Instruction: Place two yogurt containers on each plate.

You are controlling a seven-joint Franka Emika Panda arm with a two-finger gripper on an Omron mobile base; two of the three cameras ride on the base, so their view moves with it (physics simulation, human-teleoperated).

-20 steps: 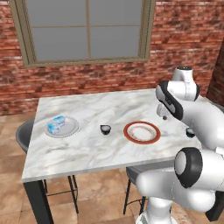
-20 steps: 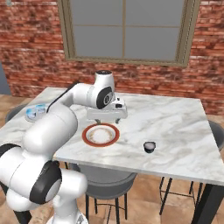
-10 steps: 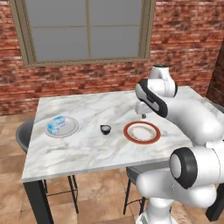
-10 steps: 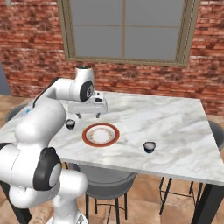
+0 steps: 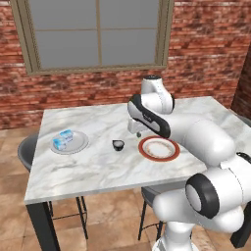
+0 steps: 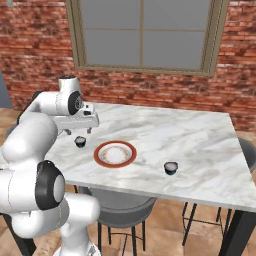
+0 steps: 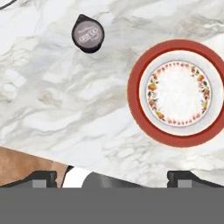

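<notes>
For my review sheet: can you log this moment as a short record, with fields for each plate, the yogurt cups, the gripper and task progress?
grey plate: near the table's left end, holds two light blue cups
red-rimmed plate: mid table, nothing on it
dark cup: on the table between the two plates, on neither
second dark cup: on the table, on the red-rimmed plate's other side
gripper: open, holding nothing, above the table between dark cup and red-rimmed plate
progress: one plate filled, one still to fill

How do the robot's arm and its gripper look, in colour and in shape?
The arm is made of thick, rounded, glossy white segments, joined by dark grey to black rings. The gripper has a white, boxy body and two small dark fingers. No cables can be made out.
</notes>
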